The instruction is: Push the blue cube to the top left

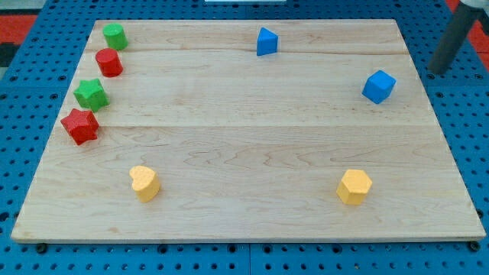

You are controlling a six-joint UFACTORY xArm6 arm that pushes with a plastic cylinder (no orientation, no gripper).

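The blue cube (pixel 379 86) sits near the right edge of the wooden board (pixel 244 145), in its upper half. My rod comes in at the view's top right, and my tip (pixel 438 72) is just off the board's right edge, right of the blue cube and a little above it, with a clear gap between them. A second blue block (pixel 267 41), shaped like a wedge or prism, sits near the board's top edge, right of centre.
At the left edge stand a green cylinder (pixel 114 36), a red cylinder (pixel 109 62), a green star-like block (pixel 92 94) and a red star-like block (pixel 80 126). A yellow heart (pixel 144 182) and a yellow hexagon (pixel 354 186) sit near the bottom. Blue pegboard surrounds the board.
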